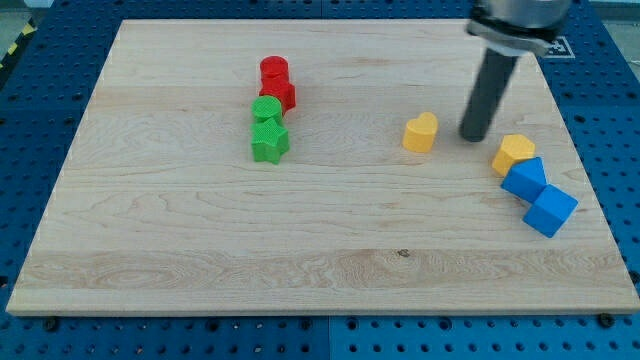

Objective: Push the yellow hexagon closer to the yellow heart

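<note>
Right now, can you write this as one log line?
my tip: between yellow heart and yellow hexagon | hexagon: touching blue block | push: pending

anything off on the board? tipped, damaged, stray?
Nothing stands out. All blocks lie flat on the wooden board. My tip sits between the yellow heart and the yellow hexagon, touching neither.

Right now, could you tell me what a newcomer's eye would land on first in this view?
First, my tip, standing between the yellow heart and the yellow hexagon on the view's right. Next, two blue blocks right below the hexagon. Then, left of centre, two red blocks stacked in a line above two green blocks.
</note>
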Tool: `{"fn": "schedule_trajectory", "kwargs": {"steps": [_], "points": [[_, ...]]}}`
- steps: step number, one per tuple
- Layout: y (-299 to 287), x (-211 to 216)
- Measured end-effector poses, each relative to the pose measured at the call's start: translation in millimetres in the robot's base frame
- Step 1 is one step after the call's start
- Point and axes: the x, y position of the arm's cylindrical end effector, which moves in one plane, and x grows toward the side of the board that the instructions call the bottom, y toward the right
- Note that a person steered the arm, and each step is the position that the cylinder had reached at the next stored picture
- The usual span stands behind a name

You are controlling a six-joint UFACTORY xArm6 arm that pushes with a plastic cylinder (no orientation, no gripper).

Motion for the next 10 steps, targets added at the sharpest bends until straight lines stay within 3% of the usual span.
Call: {"fn": "schedule_trajectory", "kwargs": {"steps": [4,10], "points": [[146,13],[147,46]]}}
